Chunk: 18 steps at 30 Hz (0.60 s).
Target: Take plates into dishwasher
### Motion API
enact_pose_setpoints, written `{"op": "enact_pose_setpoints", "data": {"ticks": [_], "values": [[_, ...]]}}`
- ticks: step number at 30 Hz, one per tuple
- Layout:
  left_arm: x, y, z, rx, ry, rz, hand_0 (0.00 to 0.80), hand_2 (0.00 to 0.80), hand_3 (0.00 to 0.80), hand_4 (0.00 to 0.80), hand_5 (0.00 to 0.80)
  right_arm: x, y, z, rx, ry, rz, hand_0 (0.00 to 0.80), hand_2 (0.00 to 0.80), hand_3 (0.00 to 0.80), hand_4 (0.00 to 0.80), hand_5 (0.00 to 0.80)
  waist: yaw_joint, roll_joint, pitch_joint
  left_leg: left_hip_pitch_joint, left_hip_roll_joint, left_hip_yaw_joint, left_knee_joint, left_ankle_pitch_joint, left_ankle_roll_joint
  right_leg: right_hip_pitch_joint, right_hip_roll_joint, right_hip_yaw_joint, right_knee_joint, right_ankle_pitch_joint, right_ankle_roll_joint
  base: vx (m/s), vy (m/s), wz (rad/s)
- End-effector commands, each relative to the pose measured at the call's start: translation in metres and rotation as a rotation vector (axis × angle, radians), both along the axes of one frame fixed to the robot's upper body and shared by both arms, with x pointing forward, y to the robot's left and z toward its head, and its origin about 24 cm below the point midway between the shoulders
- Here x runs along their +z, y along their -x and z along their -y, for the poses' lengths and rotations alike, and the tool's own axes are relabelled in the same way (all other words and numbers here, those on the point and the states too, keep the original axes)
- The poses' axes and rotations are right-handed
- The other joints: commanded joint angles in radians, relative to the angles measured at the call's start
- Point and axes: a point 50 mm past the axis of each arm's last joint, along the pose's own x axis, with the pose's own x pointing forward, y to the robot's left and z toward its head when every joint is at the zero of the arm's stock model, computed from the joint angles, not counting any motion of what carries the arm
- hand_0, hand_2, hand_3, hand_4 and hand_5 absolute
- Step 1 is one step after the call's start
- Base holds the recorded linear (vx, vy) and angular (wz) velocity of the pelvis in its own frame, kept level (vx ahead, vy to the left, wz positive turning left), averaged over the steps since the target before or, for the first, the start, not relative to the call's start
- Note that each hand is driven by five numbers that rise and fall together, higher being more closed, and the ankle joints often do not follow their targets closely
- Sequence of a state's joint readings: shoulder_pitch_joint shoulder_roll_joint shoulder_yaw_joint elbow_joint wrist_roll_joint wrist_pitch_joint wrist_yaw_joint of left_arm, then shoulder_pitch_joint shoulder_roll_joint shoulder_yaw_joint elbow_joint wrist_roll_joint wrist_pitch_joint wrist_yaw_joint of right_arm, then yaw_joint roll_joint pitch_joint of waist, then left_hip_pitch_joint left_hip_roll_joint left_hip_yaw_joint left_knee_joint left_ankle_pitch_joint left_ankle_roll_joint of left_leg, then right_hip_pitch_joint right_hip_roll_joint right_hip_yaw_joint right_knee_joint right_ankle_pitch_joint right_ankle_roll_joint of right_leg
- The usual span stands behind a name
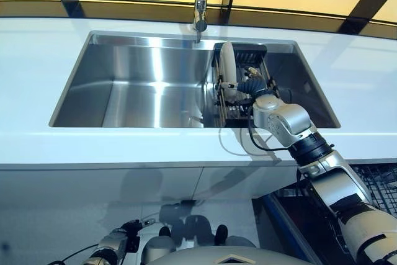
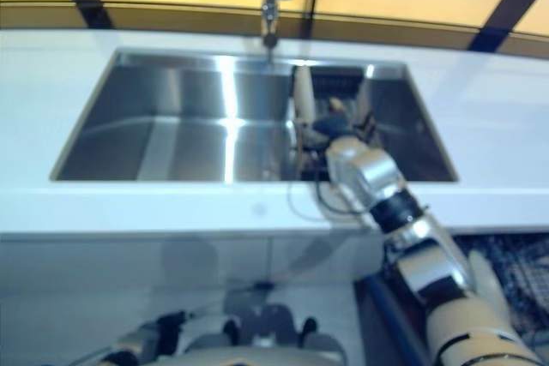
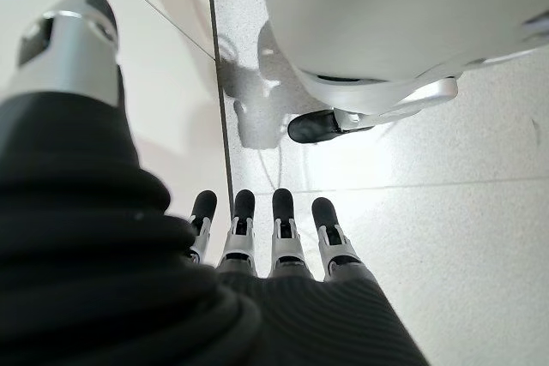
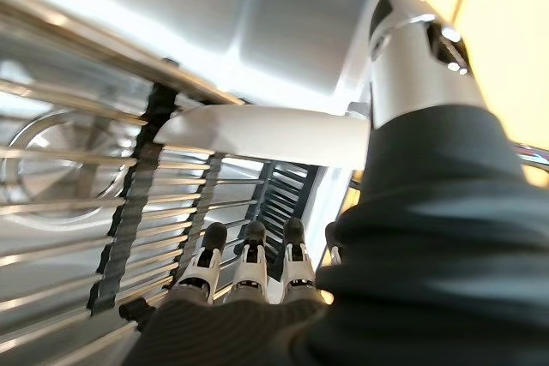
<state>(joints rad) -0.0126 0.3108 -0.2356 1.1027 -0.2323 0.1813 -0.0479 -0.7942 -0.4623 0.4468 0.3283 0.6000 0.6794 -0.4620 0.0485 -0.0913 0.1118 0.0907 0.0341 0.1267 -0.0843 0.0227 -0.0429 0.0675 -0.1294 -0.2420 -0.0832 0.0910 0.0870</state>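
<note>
White plate (image 1: 227, 69) upright in sink dish rack (image 1: 243, 91); right robot hand (image 1: 248, 86) just beside it, fingers straight, apparently not gripping. Left robot hand (image 3: 257, 237) low, fingers relaxed, empty.

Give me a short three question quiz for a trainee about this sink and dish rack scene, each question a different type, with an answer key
1. True or false: the white plate lies flat on the bottom of the sink.
2. Multiple choice: where is the right hand? A) on the faucet; B) at the dish rack in the sink, fingers straight beside the plate; C) down by the floor.
3. Fill in: the left hand hangs low, its straight fingers pointing at the ____.

Key
1. False: it stands on edge in the rack.
2. B
3. floor
</note>
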Motion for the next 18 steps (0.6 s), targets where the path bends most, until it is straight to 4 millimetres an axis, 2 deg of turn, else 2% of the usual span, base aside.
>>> {"op": "enact_pose_setpoints", "data": {"ticks": [1, 12, 18], "values": [[0.001, -0.002, -0.006, -0.059, -0.043, -0.026, 0.000, 0.000, 0.000, 0.000, 0.000, 0.044, -0.019, 0.020, -0.040, 0.130, 0.099, 0.000, 0.000, 0.000, 0.000, 0.000, 0.051, -0.010, -0.027, -0.014, -0.019, 0.005, 0.033, -0.060, 0.039, -0.048, -0.041, 0.003, 0.118, -0.051, 0.079, 0.054, -0.023, 0.10], [0.003, 0.002, -0.014, -0.047, -0.067, -0.038, 0.000, 0.000, 0.000, 0.000, 0.000, 0.057, -0.026, 0.046, -0.096, 0.198, 0.063, 0.000, 0.000, 0.000, 0.000, 0.000, 0.078, -0.043, -0.006, -0.024, -0.010, -0.007, 0.038, -0.060, 0.039, -0.048, -0.040, -0.017, 0.117, -0.042, 0.082, 0.042, -0.009, 0.08], [0.004, 0.004, -0.019, -0.024, -0.076, -0.041, 0.000, 0.000, 0.000, 0.000, 0.000, 0.066, -0.026, 0.052, -0.101, 0.197, 0.075, 0.000, 0.000, 0.000, 0.000, 0.000, 0.082, -0.057, 0.003, -0.033, -0.006, -0.011, 0.045, -0.059, 0.038, -0.050, -0.037, -0.017, 0.117, -0.040, 0.084, 0.032, -0.011, 0.08]]}}
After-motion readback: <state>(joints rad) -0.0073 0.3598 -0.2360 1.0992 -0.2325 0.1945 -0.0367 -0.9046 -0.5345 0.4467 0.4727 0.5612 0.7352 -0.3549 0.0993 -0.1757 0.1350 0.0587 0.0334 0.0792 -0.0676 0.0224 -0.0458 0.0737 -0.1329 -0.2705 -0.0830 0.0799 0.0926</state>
